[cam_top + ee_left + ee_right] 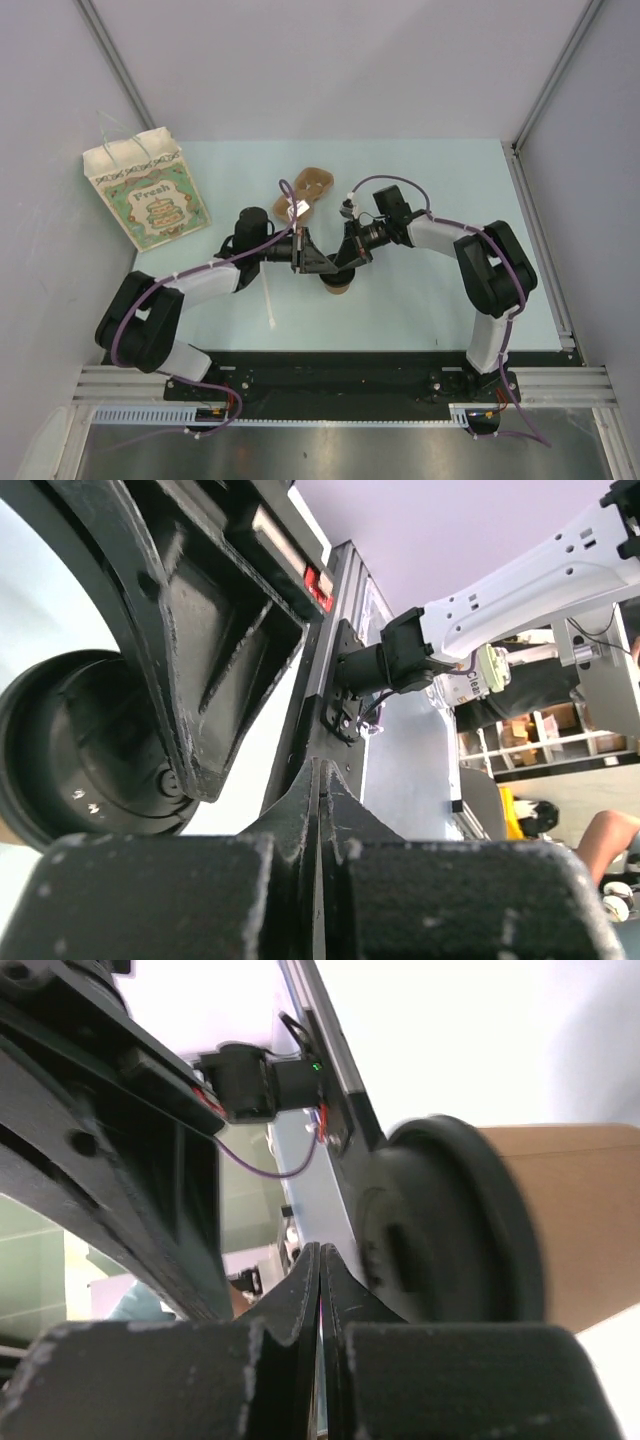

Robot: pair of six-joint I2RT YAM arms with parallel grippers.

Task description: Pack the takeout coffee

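Black left gripper (pixel 318 775) and right gripper (pixel 320 1260), both pinched shut on nothing, meet beside the takeout coffee (pixel 337 287), a kraft cup with black lid, nearside of the carrier (pixel 305 190); a paper bag (pixel 150 195) stands well left, at the table (pixel 420 300) edge.

The takeout coffee (pixel 565 1220) is tan kraft with a black lid (pixel 440 1225), the cup carrier (pixel 316 181) brown, the stir stick (pixel 270 305) white, the table (pixel 420 300) pale mint, and the gift bag (pixel 148 195) cream with a green ornamented panel.

White-shelled, black-jointed arms (pixel 205 280), looping purple cables (pixel 372 180), scuffed black left claw (pixel 318 780) and right claw (pixel 320 1260).
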